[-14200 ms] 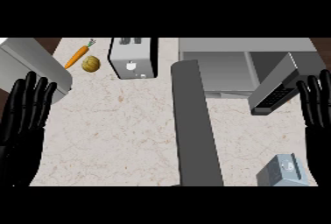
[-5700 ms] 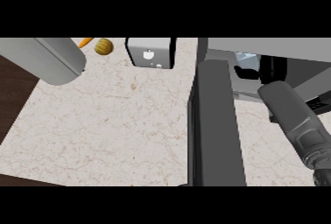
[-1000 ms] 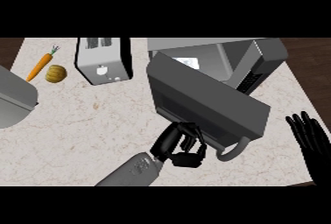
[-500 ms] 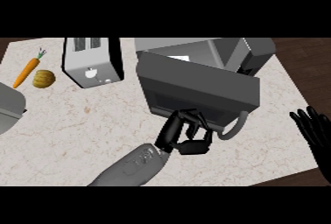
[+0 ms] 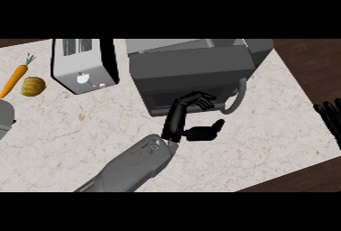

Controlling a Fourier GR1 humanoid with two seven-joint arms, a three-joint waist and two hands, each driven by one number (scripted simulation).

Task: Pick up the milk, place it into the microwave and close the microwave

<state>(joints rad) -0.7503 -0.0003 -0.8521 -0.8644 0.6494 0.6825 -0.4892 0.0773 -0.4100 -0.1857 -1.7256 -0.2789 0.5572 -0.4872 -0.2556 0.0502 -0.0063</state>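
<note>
The counter (image 5: 80, 135) is carrying the microwave (image 5: 193, 67) near its far right corner, and its door (image 5: 190, 79) is now lying much closer to shut than half a second ago, when it was standing out at a wider angle. The left hand (image 5: 190, 115) is pressing against the door's front beside the curved handle (image 5: 234, 97), fingers curled against the panel and thumb spread below, holding nothing. I cannot see the milk anywhere; judging by the door being swung in, it is probably already inside, so only the last bit of closing seems to remain. The toaster (image 5: 83, 65) is sitting toward the far left, with a carrot (image 5: 15, 80) and a potato (image 5: 33, 86) beside it. The right hand (image 5: 329, 119) is resting open at the counter's right edge.
</note>
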